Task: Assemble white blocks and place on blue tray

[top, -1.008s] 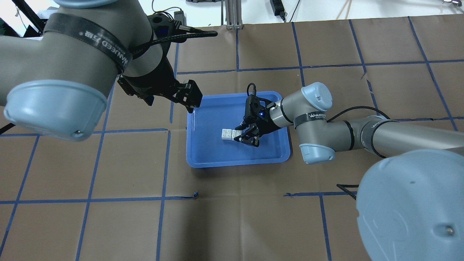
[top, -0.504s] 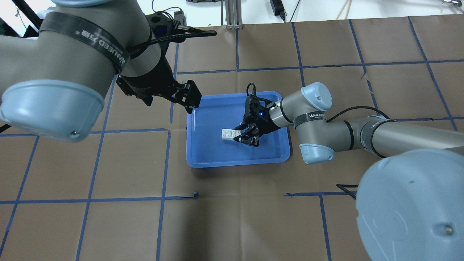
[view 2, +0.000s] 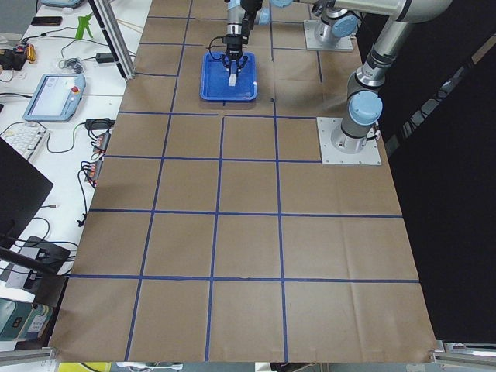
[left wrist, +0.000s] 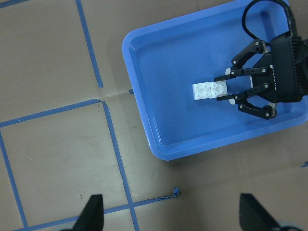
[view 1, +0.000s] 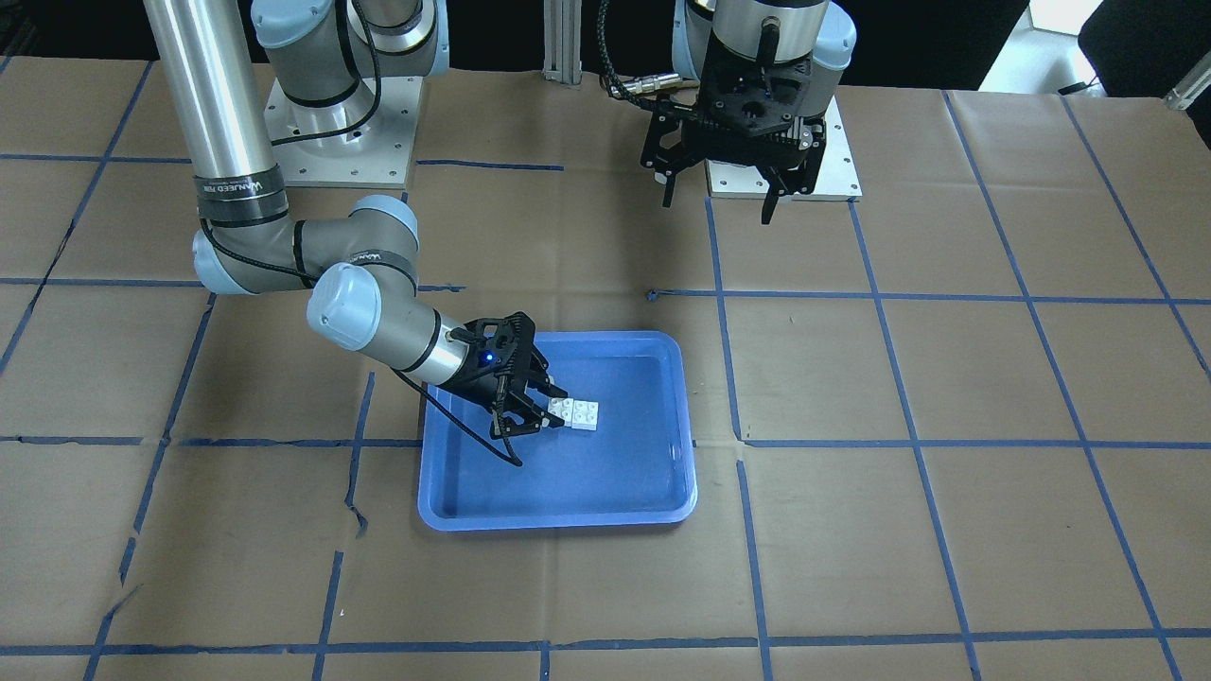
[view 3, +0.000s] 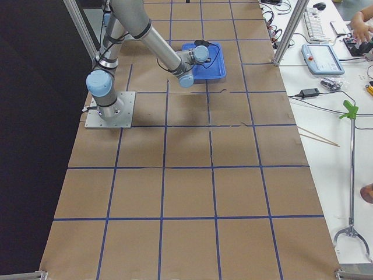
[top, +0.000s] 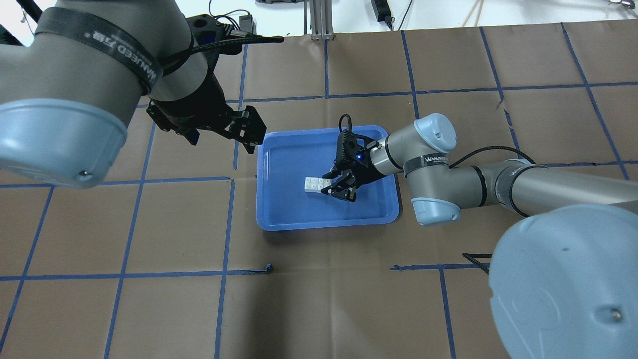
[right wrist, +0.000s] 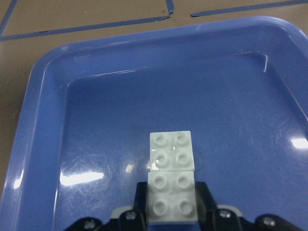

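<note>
The two white blocks (top: 313,184) are joined in a short row and rest on the floor of the blue tray (top: 289,204), near its middle. My right gripper (top: 330,187) lies low in the tray, shut on the nearer block; the wrist view shows that block (right wrist: 171,178) between the pads. They also show in the front view (view 1: 575,413) with the right gripper (view 1: 547,416) and tray (view 1: 568,482). My left gripper (top: 246,130) is open and empty, raised beside the tray's far left corner; it hangs high in the front view (view 1: 718,208). The left wrist view looks down on the blocks (left wrist: 210,90).
The table is covered in brown paper with a blue tape grid (top: 224,224). The right arm's elbow (top: 433,209) hangs just beyond the tray's right rim. The two arm bases (view 1: 785,161) stand on plates at the robot's side of the table.
My left arm has moved only slightly up and to the left, away from the tray. The right gripper and the white blocks have not moved.
</note>
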Tool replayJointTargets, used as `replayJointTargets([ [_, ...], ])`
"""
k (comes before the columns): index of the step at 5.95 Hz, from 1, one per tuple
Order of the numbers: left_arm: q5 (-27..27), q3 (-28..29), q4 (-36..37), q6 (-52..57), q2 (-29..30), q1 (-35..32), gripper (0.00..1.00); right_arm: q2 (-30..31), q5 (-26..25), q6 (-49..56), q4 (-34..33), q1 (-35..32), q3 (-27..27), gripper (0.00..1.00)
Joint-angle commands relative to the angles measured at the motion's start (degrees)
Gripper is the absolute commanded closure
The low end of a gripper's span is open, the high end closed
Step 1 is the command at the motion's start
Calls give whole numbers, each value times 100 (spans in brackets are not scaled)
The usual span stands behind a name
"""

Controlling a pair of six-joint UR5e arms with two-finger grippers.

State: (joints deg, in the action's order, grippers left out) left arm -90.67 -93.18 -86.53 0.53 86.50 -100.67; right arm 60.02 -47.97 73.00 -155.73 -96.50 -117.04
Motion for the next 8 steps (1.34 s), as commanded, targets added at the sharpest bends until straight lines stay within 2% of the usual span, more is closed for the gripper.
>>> replayJointTargets([
  [1,57,334,-512,44,-10,448,1,-8,7,4,-10,0,6,50],
  [5,84,336,-523,79,-19,478,1,-17,7,-5,-2,0,15,39],
  [7,84,336,-488,88,-19,487,1,9,16,-31,16,0,85,0],
  [8,75,336,-488,88,-28,487,1,62,-97,-249,77,9,320,0],
])
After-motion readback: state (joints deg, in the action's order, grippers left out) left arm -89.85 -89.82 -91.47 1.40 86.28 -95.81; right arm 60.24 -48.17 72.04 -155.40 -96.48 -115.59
